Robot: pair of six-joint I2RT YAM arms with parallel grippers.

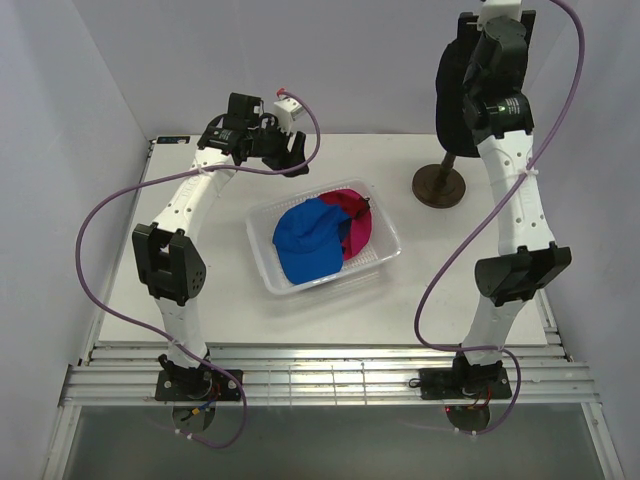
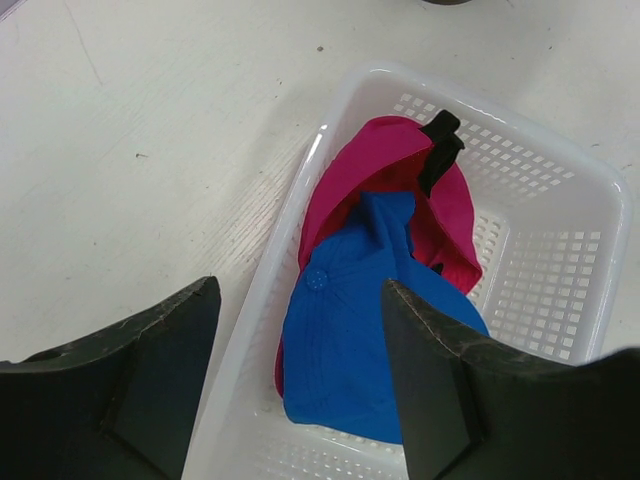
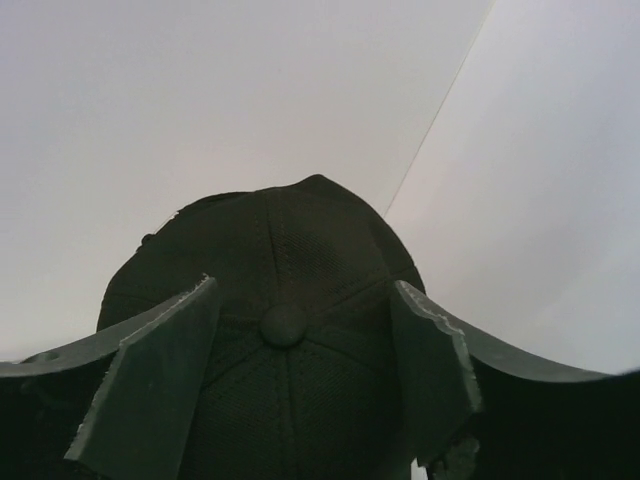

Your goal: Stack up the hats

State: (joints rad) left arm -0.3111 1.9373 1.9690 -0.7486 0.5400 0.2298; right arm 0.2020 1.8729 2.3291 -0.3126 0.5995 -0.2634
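A blue hat [image 1: 303, 242] lies on a magenta-red hat [image 1: 357, 222] inside the clear plastic tray [image 1: 262, 228] at mid-table. In the left wrist view the blue hat [image 2: 335, 340] covers the magenta-red hat [image 2: 392, 165]. My left gripper [image 2: 300, 288] hangs open above the tray's back rim, holding nothing; it shows from above as well [image 1: 290, 152]. A dark hat [image 1: 452, 85] sits high on a stand at the back right. My right gripper [image 3: 305, 288] is at this dark hat's crown [image 3: 290, 235], its fingers spread either side of the top button, not pinching the fabric.
The stand's round brown base [image 1: 440, 186] rests on the table right of the tray. White walls close in the back and left. The right arm [image 1: 515, 200] rises along the table's right side. The tray [image 2: 590, 205] has a perforated floor.
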